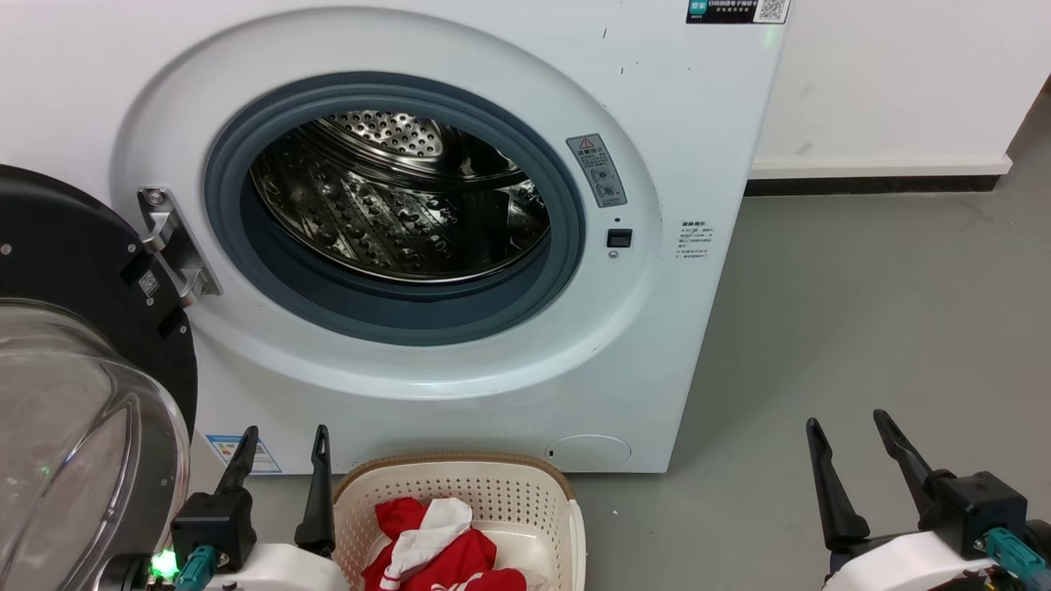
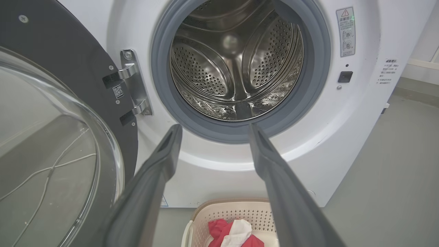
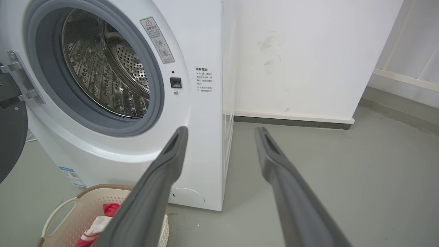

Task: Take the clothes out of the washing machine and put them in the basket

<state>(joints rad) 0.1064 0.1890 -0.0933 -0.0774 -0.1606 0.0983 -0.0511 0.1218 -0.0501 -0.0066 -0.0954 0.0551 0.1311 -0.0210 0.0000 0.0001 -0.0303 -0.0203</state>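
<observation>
Washing machine door stands open at left, steel drum in view. Clothes, red plus red-and-white, lie in basket on floor just in front of the machine. Left gripper just beside basket, fingers spread, holding nothing. Right gripper well off to the right, fingers spread too. Warning sticker with red triangle, QR label, text sticker: print too small to read.
</observation>
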